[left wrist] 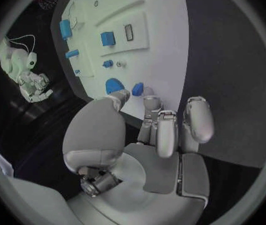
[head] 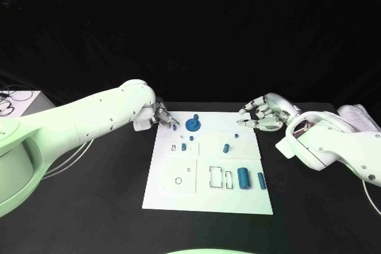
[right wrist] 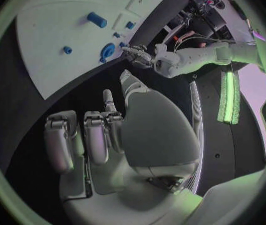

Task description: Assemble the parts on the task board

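On the far-left corner of the board: your left hand (head: 162,116) sits over the edge of the task board (head: 208,201), fingertips (left wrist: 144,93) pointing down at a small blue part (head: 174,127).
Left fingers: they close in around that part in the left wrist view; whether they actually pinch it or only touch it, you cannot tell.
Key relation: the small blue part (left wrist: 137,89) lies directly under the left fingertips, with the round blue gear-like part (head: 194,123) just to its right.
Nearer hand: the left, plainly; your right hand (head: 267,113) hovers off the board's far-right corner, well apart from that part.
Right fingers: spread and lightly curled, holding nothing.
Other parts: a large blue cylinder (head: 243,177) and a slimmer blue peg (head: 261,180) lie near-right, long axes running near to far.
Judged step: securing the far-left part for seating.
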Tool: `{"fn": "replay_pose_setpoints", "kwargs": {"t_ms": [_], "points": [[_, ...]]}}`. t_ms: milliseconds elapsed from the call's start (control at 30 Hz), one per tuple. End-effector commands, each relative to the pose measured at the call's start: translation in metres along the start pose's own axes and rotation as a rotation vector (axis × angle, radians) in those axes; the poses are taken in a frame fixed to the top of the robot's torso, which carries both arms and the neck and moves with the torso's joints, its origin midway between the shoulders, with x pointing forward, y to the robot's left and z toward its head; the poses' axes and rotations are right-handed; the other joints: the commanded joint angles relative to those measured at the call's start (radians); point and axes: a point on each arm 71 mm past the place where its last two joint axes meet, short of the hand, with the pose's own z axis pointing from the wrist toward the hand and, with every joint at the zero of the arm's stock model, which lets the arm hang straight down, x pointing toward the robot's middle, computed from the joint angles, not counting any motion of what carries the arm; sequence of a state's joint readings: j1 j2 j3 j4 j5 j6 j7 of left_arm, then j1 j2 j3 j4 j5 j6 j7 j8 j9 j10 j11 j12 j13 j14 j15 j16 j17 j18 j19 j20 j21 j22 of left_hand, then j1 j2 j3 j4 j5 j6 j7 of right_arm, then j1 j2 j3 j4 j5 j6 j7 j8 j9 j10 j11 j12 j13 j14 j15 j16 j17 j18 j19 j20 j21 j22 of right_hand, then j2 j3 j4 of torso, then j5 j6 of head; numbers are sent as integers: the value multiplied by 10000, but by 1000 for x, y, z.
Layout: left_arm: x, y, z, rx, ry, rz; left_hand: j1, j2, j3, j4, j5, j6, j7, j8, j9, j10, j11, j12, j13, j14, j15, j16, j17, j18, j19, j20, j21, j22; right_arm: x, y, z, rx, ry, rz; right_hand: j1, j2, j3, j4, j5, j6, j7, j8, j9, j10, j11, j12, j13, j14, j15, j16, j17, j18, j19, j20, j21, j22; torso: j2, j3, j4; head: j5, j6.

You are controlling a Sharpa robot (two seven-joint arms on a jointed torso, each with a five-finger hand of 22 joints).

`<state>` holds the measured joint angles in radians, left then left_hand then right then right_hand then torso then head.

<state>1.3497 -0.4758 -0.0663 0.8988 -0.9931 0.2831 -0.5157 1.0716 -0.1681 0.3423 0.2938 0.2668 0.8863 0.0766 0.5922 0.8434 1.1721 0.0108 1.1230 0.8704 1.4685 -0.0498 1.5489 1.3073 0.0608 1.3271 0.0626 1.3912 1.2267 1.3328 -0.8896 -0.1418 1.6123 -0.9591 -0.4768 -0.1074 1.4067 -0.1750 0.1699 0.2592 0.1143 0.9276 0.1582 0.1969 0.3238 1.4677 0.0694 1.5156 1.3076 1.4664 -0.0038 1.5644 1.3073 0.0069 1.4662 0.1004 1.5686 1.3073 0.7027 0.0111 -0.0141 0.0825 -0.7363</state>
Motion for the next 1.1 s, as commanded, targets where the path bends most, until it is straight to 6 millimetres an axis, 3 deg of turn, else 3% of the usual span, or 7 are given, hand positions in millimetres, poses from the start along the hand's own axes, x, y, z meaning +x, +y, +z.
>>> {"fn": "replay_pose_setpoints", "kwargs": {"t_ms": [33,333,1100], "points": [[2,-4,0,235,140,-44,200,90,27,-29,-25,7,8,-33,-13,-16,-13,42,4,828,51,-29,2225,185,20,49,-11,17,1,2,0,-147,40,-38,-85,-14,21,49,30,1,-8,39,-11,466,66,-41,2124,1036,70,52,2606,-58,1027,66,-15,2610,-3,7,-4,4,-6],[2,-5,0,319,150,-150,700,248,190,-36,-22,-2,-13,-38,-27,-59,-34,40,-38,826,34,-27,2223,187,9,37,-17,20,1,2,0,-143,63,-39,-73,-6,15,77,35,-2,-13,58,-10,482,62,-25,2137,1036,66,51,2603,-61,1032,62,-7,2616,5,9,-6,-1,5],[1,-4,3,227,81,-229,680,270,169,-3,-37,-4,6,-49,-40,-72,-19,33,-55,828,42,-23,2229,184,14,37,-14,33,1,2,0,-145,80,-43,-73,-6,15,77,35,-2,-13,58,-10,482,62,-25,2137,1036,66,51,2603,-61,1032,62,-7,2616,11,10,2,-68,-7]]}}
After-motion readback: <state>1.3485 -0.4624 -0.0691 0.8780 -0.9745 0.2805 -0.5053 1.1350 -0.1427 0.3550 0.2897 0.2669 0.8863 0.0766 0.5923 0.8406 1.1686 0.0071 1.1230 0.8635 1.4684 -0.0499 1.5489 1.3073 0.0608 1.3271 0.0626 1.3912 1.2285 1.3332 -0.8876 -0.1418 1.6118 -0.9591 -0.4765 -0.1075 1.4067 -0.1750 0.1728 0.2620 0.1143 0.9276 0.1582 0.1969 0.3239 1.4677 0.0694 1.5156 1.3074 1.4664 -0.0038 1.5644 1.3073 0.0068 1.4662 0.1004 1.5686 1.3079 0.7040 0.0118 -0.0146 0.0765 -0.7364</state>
